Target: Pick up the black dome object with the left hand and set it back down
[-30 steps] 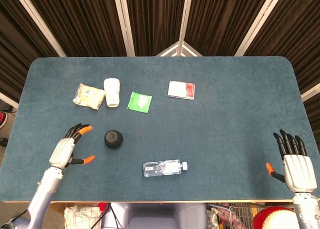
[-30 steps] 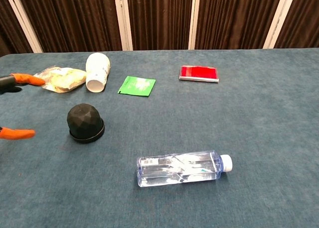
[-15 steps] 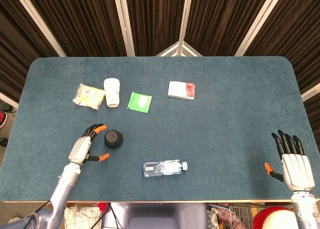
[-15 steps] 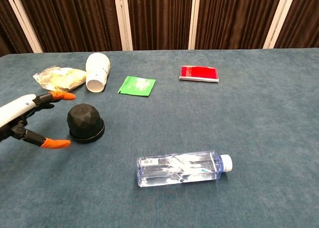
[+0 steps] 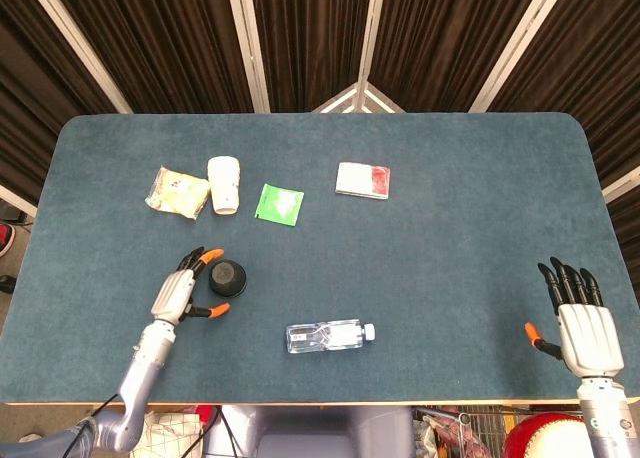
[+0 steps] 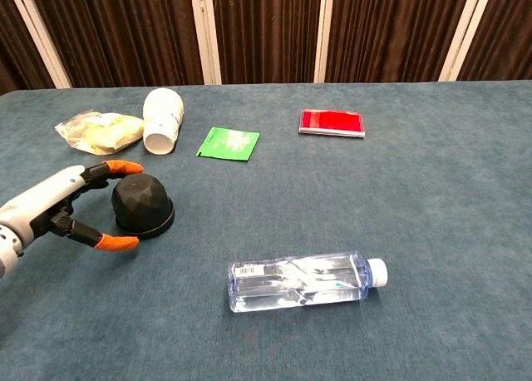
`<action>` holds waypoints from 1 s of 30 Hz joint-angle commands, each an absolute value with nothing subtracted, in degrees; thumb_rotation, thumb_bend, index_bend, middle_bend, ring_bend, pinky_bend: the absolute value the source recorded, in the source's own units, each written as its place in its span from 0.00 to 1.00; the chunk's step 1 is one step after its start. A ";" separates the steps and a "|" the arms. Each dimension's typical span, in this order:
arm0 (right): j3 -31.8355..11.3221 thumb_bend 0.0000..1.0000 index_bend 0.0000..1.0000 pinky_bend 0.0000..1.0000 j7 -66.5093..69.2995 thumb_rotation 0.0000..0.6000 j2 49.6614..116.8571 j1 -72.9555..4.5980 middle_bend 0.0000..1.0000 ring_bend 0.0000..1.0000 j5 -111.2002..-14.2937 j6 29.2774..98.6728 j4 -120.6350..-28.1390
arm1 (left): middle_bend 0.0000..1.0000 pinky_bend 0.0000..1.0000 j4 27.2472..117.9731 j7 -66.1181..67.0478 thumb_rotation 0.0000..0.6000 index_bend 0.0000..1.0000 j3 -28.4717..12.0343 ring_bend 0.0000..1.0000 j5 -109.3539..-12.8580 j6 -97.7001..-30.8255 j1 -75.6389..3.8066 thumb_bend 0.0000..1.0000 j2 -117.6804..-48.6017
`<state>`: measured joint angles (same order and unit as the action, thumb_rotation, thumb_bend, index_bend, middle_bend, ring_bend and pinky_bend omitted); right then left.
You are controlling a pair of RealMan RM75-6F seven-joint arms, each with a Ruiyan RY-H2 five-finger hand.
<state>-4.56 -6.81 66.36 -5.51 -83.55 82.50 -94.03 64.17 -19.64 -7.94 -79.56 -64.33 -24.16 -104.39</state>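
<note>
The black dome object (image 5: 228, 277) (image 6: 142, 204) stands on the blue table, left of centre near the front. My left hand (image 5: 178, 295) (image 6: 62, 205) is just to its left, fingers spread around the dome's left side with the orange-tipped fingertips (image 6: 124, 167) beside it; whether they touch it I cannot tell. It holds nothing. My right hand (image 5: 580, 320) rests open at the table's front right corner, seen only in the head view.
A clear plastic bottle (image 5: 329, 335) (image 6: 301, 280) lies on its side in front of the dome. Behind it lie a tipped white cup (image 5: 225, 183) (image 6: 162, 118), a yellow snack packet (image 5: 177, 192), a green sachet (image 5: 279, 203) and a red-and-white packet (image 5: 363, 180).
My left hand has moved right, from well left of the dome to right beside it, fingers now flanking its left side. The right hand has drifted slightly to the left.
</note>
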 commanded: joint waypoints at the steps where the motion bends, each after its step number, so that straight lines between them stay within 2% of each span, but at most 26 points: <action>1: -3.91 0.29 0.07 0.04 -6.37 1.00 66.82 -5.03 0.02 0.07 -84.01 82.94 -93.23 | 0.13 0.00 63.26 -19.40 1.00 0.16 -8.02 0.00 -79.19 -63.90 -24.51 0.16 -105.10; 13: -3.69 0.29 0.07 0.04 -5.92 1.00 67.11 -4.89 0.02 0.07 -84.61 83.42 -92.71 | 0.20 0.00 60.59 -19.60 1.00 0.16 -7.41 0.00 -78.95 -63.18 -24.96 0.16 -106.88; 20: -3.71 0.29 0.07 0.04 -5.91 1.00 66.94 -4.92 0.02 0.07 -84.60 83.40 -93.34 | 0.25 0.00 61.69 -19.62 1.00 0.16 -7.62 0.00 -79.72 -65.13 -24.88 0.22 -106.63; 30: -4.20 0.29 0.07 0.04 -6.16 1.00 66.57 -5.36 0.02 0.07 -83.75 82.72 -94.25 | 0.24 0.00 61.61 -16.41 1.00 0.16 -7.27 0.00 -77.89 -62.57 -25.26 0.25 -106.72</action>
